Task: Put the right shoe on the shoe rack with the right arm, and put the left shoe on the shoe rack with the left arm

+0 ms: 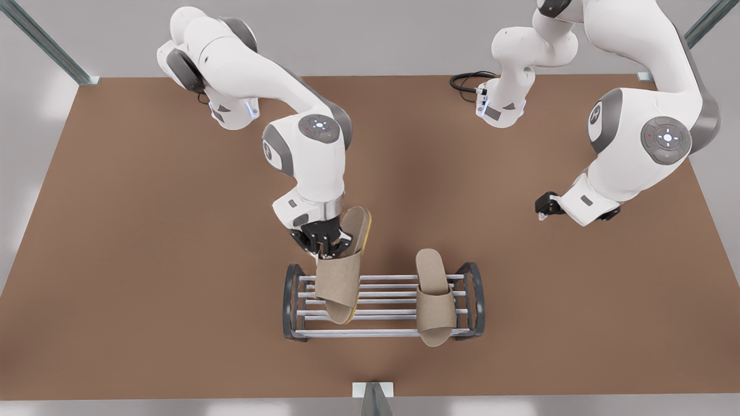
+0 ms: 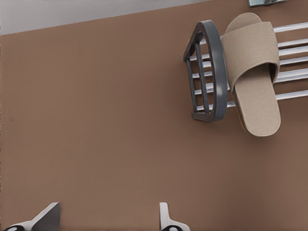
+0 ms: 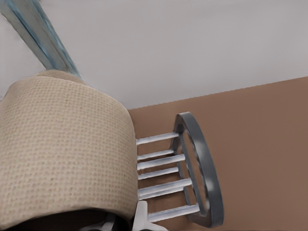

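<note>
- My right claw [image 1: 328,245] is clamped on the strap edge of the right slipper [image 1: 342,271], holding it tilted, toe end down over the bars and heel up behind me.
- The shoe rack [image 1: 293,300] sits right under that claw on the brown tabletop [image 1: 144,260]; I'd guess the tilt lets the toe land first.
- The left slipper [image 1: 433,296] already lies flat across the bars, at the far end from my right claw.
- My left claw [image 1: 543,209] waits well off to the side over bare tabletop, fingers [image 2: 166,219] spread apart, empty.
</note>
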You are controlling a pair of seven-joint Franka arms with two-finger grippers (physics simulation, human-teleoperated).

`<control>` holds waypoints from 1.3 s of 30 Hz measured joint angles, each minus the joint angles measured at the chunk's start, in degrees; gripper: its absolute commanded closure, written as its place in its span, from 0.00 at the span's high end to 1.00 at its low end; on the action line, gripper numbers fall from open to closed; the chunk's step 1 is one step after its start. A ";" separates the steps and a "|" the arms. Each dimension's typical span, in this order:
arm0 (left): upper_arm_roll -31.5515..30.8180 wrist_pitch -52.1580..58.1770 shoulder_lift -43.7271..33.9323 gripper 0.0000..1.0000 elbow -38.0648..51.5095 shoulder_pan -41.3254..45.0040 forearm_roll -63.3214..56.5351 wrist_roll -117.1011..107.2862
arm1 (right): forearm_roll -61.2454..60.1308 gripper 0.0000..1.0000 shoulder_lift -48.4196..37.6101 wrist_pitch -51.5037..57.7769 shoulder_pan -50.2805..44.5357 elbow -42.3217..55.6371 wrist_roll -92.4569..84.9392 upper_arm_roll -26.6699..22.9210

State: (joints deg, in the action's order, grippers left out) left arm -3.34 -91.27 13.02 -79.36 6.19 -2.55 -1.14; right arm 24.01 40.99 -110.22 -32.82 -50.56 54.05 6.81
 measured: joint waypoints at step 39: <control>0.00 -2.50 2.20 1.00 -0.12 -0.05 -2.57 -0.26 | 8.00 1.00 -9.96 -8.79 1.08 -9.09 17.93 28.61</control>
State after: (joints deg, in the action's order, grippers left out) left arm -3.33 -93.76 15.23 -79.48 6.14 -5.13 -1.40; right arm 32.01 31.03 -119.01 -31.74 -59.65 71.98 35.42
